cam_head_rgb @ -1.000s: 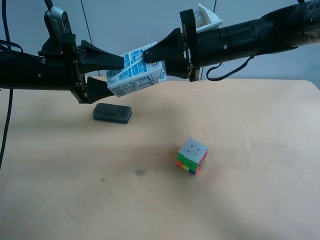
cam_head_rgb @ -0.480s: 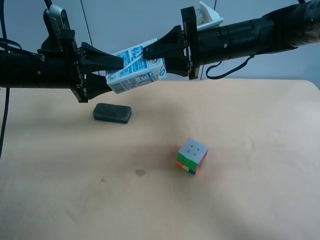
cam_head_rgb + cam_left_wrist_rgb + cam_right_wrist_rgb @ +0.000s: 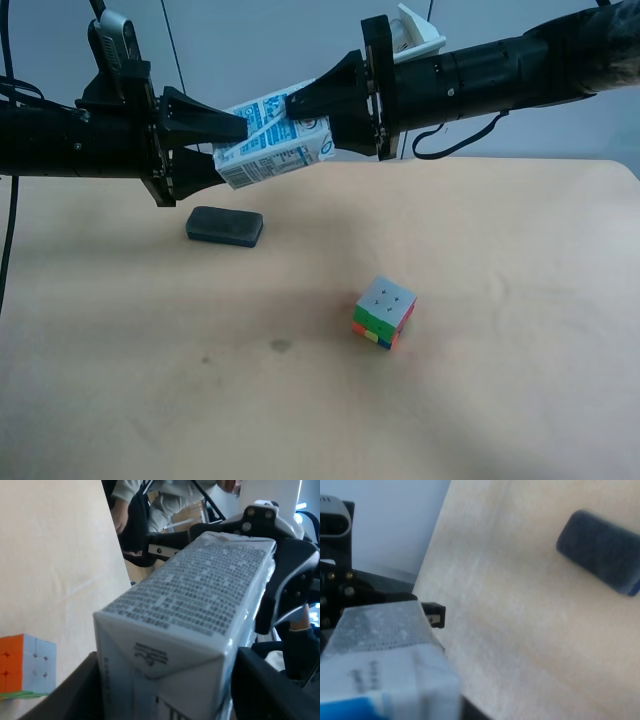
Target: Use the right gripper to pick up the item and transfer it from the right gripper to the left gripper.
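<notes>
Where the two arms meet, upper middle of the high frame, the carton [image 3: 272,140] hangs in the air above the tabletop [image 3: 500,350]. It is white with blue print and lies on its side, tilted: the gabled end is higher, toward frame right, and the flat base lower, toward frame left.

Left gripper [image 3: 232,148], on the arm entering from frame left: jaws pinching the base end, one finger on top, one beneath. In the left wrist view the carton [image 3: 195,610] fills most of the frame, base toward the camera, with a dark finger on either side.

Right gripper [image 3: 303,122], on the arm entering from frame right: jaws set around the gabled end, one finger above, one below. Cannot tell whether they press the carton or stand just off it. In the right wrist view the carton [image 3: 385,665] is a blur at lower left.

Dark grey pad [image 3: 224,226] lies flat on the tabletop, below the left gripper and apart from it.

Multicoloured cube [image 3: 384,311] stands on the tabletop near frame centre, below and right of the carton, well apart from the pad.
</notes>
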Controlling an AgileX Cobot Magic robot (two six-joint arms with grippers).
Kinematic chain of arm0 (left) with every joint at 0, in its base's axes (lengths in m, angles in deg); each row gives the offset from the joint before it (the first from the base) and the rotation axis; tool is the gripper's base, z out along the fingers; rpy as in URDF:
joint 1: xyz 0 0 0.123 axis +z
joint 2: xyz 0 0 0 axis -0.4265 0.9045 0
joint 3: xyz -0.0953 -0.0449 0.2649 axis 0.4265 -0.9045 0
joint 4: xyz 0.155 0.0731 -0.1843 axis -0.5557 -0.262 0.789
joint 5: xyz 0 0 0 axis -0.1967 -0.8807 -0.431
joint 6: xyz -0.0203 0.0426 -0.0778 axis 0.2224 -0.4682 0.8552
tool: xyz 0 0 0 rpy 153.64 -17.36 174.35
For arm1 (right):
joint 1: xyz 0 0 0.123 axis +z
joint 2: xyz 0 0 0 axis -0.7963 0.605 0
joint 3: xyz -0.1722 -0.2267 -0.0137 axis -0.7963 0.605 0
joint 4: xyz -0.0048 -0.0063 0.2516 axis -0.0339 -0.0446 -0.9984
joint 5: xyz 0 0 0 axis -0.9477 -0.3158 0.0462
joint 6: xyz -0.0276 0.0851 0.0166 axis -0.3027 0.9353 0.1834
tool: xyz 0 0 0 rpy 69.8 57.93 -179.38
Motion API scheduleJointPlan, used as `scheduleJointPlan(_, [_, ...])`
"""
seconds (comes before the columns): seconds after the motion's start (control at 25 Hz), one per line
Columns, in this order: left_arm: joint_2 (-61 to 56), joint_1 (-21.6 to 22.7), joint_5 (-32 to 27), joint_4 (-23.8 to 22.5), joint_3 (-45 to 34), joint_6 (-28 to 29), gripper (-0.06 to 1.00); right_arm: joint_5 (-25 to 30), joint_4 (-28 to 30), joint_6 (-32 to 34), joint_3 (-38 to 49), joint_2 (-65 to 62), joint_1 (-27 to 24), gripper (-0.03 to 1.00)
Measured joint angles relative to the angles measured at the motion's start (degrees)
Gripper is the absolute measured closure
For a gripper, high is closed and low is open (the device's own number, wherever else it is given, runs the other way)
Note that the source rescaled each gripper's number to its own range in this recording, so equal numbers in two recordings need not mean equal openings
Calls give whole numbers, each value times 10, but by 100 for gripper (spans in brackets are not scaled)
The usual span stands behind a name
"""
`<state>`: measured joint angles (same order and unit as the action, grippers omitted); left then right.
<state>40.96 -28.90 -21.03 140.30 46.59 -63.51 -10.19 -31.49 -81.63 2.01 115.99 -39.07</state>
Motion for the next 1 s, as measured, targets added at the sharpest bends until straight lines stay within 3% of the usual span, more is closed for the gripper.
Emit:
scheduleJointPlan(0.12, [0,0,0,0,0,0,89,0,0,0,0,0,0,49])
scheduleJointPlan(0.2, [0,0,1,0,0,0,90,1,1,0,0,0,0,34])
scheduleJointPlan(0.28, [0,0,1,-1,0,1,91,2,10,0,0,0,0,26])
scheduleJointPlan(0.6, [1,0,12,-11,0,13,93,-24,73,16,0,-1,0,21])
scheduleJointPlan(1.0, [-8,0,14,-13,0,31,94,-25,91,17,0,-2,0,21])
